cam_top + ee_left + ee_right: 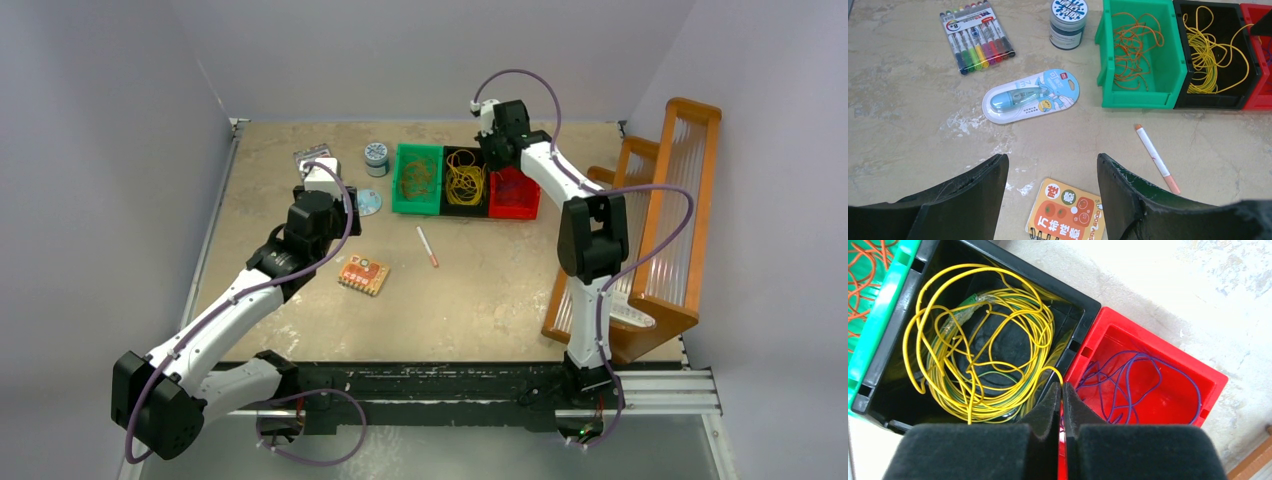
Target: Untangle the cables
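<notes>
Cables [983, 340] of thin looping wire lie beyond the left gripper [1050, 162], which hangs idle over the mottled beige table [908, 130], fingers wide apart and empty. Farther back they sit sorted by colour, so the job looks nearly done: orange wire [1130, 45] in the green plastic bin [1168, 60], yellow wire [1205, 55] in the black bin [1083, 302], purple wire [1125, 385] in the red bin [1173, 405]. There the right gripper [1062, 390] has its fingers pressed together, a yellow end at their tips; pinched or not, I cannot tell. Grey walls [420, 50] enclose everything.
</notes>
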Tool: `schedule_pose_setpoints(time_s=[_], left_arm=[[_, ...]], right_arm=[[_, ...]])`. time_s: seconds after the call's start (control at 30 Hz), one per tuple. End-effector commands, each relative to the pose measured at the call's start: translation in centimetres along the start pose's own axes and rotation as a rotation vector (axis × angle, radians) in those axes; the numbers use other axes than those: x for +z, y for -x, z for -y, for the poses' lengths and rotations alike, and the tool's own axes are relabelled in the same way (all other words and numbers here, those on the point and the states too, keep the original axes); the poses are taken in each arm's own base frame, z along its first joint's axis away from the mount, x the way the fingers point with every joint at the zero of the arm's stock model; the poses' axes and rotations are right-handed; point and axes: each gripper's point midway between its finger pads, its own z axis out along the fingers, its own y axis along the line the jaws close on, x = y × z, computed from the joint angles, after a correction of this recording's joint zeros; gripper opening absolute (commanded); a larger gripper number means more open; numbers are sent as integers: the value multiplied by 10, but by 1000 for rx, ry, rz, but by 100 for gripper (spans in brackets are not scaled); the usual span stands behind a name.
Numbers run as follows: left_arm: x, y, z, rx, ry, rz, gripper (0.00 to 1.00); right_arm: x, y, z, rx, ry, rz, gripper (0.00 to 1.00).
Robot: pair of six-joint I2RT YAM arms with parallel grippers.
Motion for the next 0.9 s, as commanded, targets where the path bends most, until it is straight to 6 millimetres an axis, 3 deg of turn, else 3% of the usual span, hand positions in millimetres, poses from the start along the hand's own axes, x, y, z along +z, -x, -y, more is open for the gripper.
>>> schedule_pose_setpoints(time_s=[0.0, 0.13, 0.33, 0.87], left_arm=[[-3, 26, 4, -31, -14, 60, 64], [-3, 27, 4, -32, -14, 61, 64], [-2, 27, 4, -32, -16, 60, 64], [0, 24, 7, -33, -27, 49, 64]], right_arm=[[-11, 24, 2, -4, 21, 61, 0], [-17, 34, 5, -17, 9, 92, 0], [-22, 41, -6, -29, 66, 111, 0], [-15, 46, -81, -56, 310, 135, 0]])
